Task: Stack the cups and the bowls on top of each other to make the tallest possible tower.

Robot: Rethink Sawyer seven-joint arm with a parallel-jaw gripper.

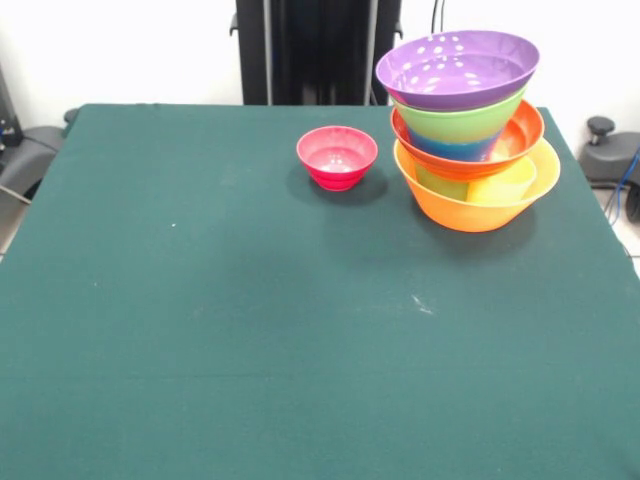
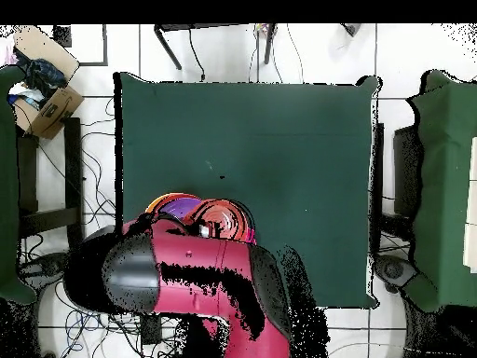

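Note:
The tower stands at the far right of the table (image 1: 250, 330). Its base is a big orange bowl (image 1: 478, 205). Above that sit a wide red-orange bowl (image 1: 522, 132), a lime green bowl (image 1: 462, 120) with blue showing under it, and a purple bowl (image 1: 457, 68) on top. A yellow shape (image 1: 503, 186) and a green shape (image 1: 438, 182) show inside the orange bowl, likely cups. A small pink bowl (image 1: 337, 157) stands alone to the tower's left. From overhead, the red and black arm (image 2: 186, 275) covers part of the tower (image 2: 175, 205) and the pink bowl (image 2: 226, 220). Only part of the gripper shows.
The robot's dark pedestal (image 1: 315, 50) rises behind the table's far edge. In the overhead view a cardboard box (image 2: 42, 89) sits on the floor at the upper left, green-covered tables (image 2: 447, 177) flank the sides, and cables lie on the tiles.

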